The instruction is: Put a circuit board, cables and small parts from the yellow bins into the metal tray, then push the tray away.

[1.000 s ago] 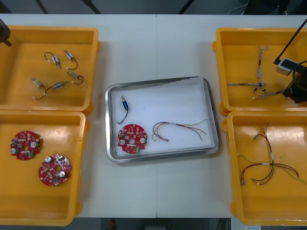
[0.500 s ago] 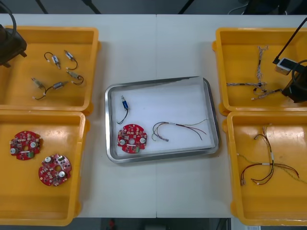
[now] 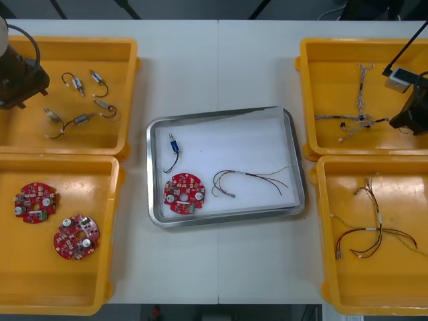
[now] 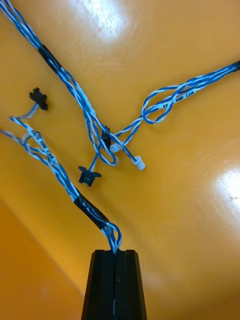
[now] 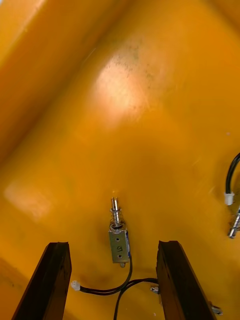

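Right end effector pinching twisted blue-white cable end, yellow bin at 2 o'clock from metal tray; lift slow so crossed neighbour cables slip off; left end effector spread astride small metal part, 10 o'clock bin.

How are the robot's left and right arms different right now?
The left arm has its jaws open, while the right arm has them shut. The left arm holds nothing, and a small metal part lies loose between its jaws. The right arm pinches a blue and white cable. Both hang over yellow bins at the table's far corners.
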{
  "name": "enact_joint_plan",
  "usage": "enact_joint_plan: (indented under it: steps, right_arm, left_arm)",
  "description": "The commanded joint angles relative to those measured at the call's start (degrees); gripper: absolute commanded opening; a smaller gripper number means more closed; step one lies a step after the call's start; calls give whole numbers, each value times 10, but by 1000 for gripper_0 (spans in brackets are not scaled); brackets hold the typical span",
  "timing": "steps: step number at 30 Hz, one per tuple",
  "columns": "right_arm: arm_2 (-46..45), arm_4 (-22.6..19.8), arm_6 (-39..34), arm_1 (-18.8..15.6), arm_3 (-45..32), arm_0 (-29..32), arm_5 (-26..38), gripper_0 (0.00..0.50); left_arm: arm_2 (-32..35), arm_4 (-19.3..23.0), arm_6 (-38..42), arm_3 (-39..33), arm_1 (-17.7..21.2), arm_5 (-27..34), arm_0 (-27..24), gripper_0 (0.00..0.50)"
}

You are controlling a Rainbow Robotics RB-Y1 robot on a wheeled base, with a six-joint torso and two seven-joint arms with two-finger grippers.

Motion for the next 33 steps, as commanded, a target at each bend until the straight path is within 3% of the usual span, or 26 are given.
enact_joint_plan:
  steps: [1,9,25,33]
  right_arm:
    - [-51,3,-8,-41,-15,-15,41,0]
    - [-97,-3,-8,-49,-22,-15,121,0]
    - [-124,-1,-8,-50,-121,-15,199,0]
    - [-131,43,-164,-50,-224,-15,257,0]
  left_arm:
    - [-25,32,-13,12,-3,-21,-22,500]
    - [-30,36,-17,13,-9,-74,7,500]
    - [-31,45,-30,13,-10,-85,36,500]
    - [-35,54,-32,13,-10,-102,50,500]
